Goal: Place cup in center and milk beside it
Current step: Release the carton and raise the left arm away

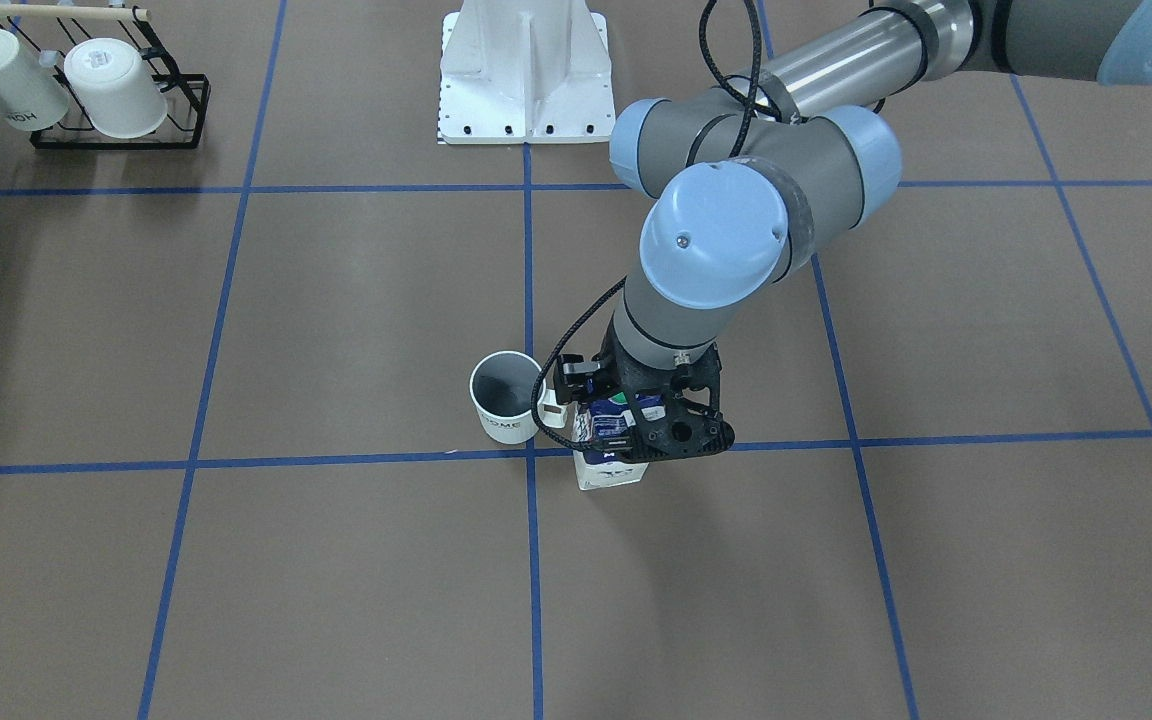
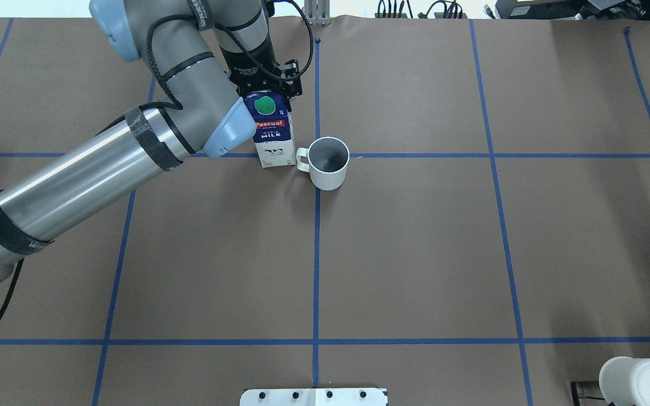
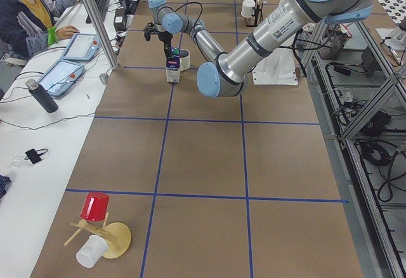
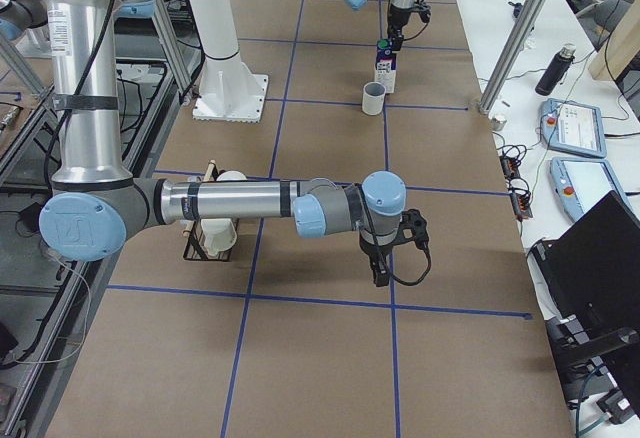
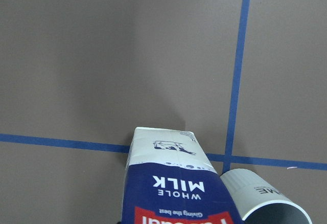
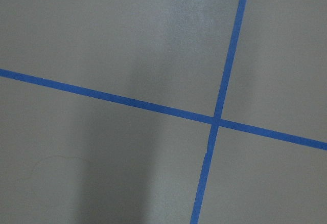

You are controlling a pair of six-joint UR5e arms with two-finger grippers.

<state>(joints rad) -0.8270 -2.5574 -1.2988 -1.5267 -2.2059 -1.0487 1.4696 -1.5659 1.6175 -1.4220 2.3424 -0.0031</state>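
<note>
The white cup (image 2: 329, 163) with its dark grey inside stands upright at the center tape crossing (image 2: 316, 155), its handle turned toward the milk. The navy-and-white milk carton (image 2: 273, 135) with a green cap stands just beside it on the brown surface. My left gripper (image 2: 267, 90) is opening at the carton's top from above. The front view shows the cup (image 1: 504, 398), the milk (image 1: 611, 472) and the left gripper (image 1: 636, 425). The left wrist view shows the milk (image 5: 173, 183) and the cup (image 5: 265, 203) close together. My right gripper (image 4: 381, 273) hangs over bare surface, far from both; I cannot tell whether it is open.
A black wire rack (image 1: 116, 120) with two white mugs stands at a table corner near the robot base (image 1: 526, 70). A red cup on a wooden stand (image 3: 95, 207) lies at the other end. An operator (image 3: 25, 11) sits at a side table.
</note>
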